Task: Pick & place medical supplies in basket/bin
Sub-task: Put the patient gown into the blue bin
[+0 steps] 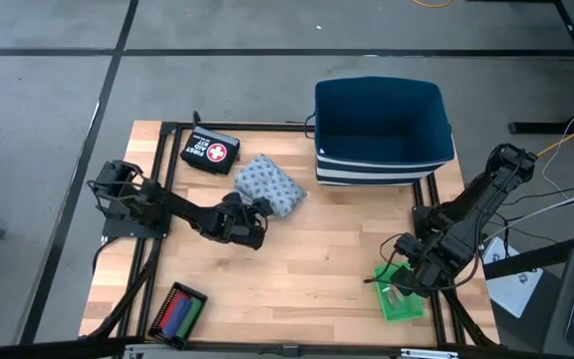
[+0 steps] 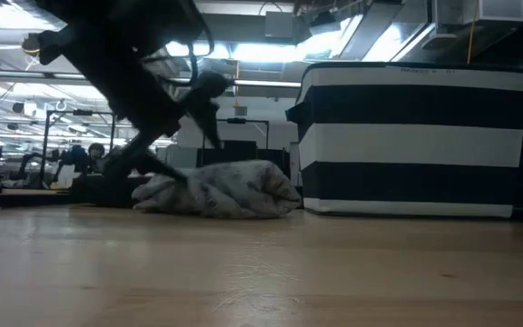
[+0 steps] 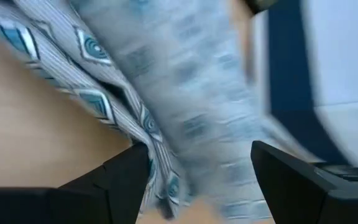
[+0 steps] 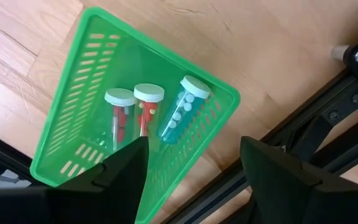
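Patterned folded cloth [image 1: 270,184] flat on table beside striped bin [image 1: 382,130], left gripper [image 1: 254,213] jaws spread around its edge, right gripper [image 1: 404,282] spread (empty) over green basket [image 4: 73,112] of vials [image 4: 148,112]

Light wood desk [image 1: 297,269] with black metal frame [image 1: 162,179] along its edges, standing on grey concrete floor [image 1: 217,80] crossed by dark seam lines. Cables [image 1: 566,130] run on the floor at right, white paper [image 1: 514,289] beside the desk. Low view: open workshop hall, bright ceiling lights [image 2: 271,50], benches and equipment [image 2: 25,168] far left, a person [image 2: 95,153] seated there.
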### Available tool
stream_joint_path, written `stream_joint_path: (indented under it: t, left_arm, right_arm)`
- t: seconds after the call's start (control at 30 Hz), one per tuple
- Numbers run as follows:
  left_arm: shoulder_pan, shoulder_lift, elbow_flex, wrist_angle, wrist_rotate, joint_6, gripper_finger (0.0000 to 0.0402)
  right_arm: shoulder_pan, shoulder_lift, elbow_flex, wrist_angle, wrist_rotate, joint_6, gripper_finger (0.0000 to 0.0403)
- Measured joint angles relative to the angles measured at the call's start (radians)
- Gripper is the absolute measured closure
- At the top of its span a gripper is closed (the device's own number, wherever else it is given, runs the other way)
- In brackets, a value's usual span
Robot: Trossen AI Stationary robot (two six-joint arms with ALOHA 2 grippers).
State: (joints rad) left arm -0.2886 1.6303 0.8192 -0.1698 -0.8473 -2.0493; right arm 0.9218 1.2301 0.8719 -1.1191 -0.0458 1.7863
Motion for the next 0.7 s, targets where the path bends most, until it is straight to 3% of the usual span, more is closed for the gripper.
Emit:
stream_joint_path:
  t: [0.1,0.33,0.7]
  left_arm:
    - [-0.006,0.000,0.001,0.051,-0.041,0.034,0.0125]
    - [-0.004,0.000,0.001,0.022,-0.023,0.037,0.0125]
    - [0.053,0.015,0.001,-0.006,0.064,0.029,0.0125]
  right_arm:
    - [0.000,0.000,0.000,-0.001,-0.011,0.011,0.0149]
    - [0.000,-0.005,0.000,-0.011,-0.011,0.012,0.0149]
    - [0.000,-0.005,0.000,-0.012,0.000,0.009,0.0149]
